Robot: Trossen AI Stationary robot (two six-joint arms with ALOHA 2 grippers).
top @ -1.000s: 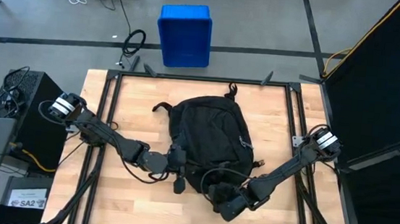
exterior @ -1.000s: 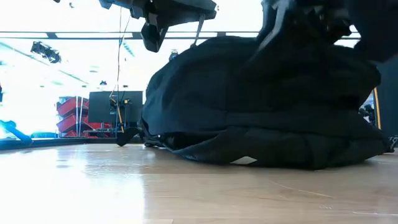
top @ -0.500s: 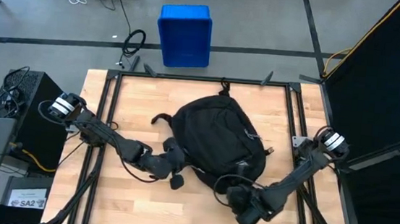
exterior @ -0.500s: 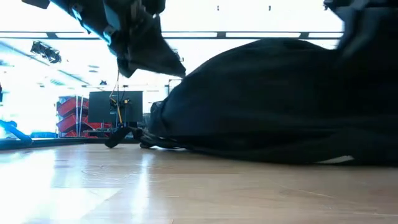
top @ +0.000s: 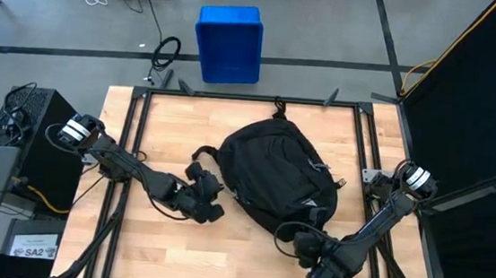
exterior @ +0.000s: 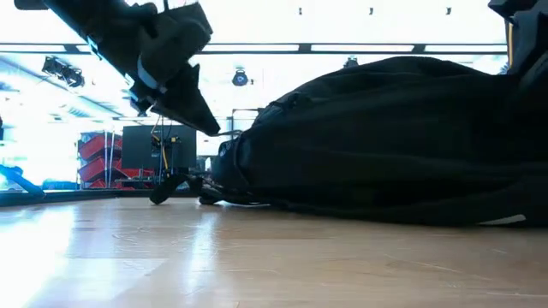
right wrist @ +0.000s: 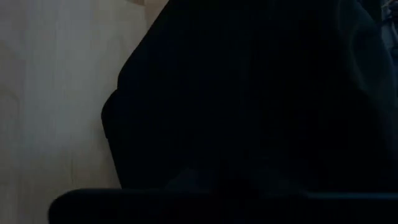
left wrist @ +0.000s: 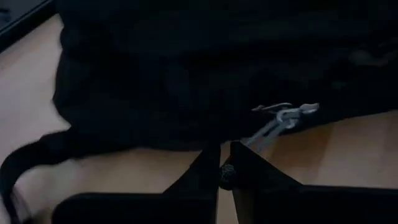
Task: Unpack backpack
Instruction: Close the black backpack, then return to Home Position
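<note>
Grey concrete floor around the rig; a blue bin [top: 228,44] beyond the far edge, cables [top: 166,53] beside it. Pale wood bench [top: 164,123] with a black frame; a black curtain [top: 476,105] on my right.

Backpack [top: 279,179]: large, black, rounded, lying flat at bench centre, a little toward my right side. Soft matte fabric, a handle loop at the far end, a strap [top: 200,155] curling off toward my left arm, thin pale marks on the flank facing my right arm. From bench level it is a low dark mound [exterior: 402,141] filling most of that view.

Left jaws [top: 208,198]: closed, off the bench, just beside the near-left edge of the backpack. My left wrist view shows the two fingers [left wrist: 208,171] pressed together with a metal zipper pull [left wrist: 283,116] just beyond the tips; I cannot tell whether they pinch it.

Right jaws [top: 304,243]: closed, at the near-right edge of the backpack; that wrist view is mostly black fabric, so I cannot tell what they hold.

Since a second ago: backpack has shifted and turned toward my right. Right arm has moved outward to my right; its jaws have shut. Left jaws have moved left.
</note>
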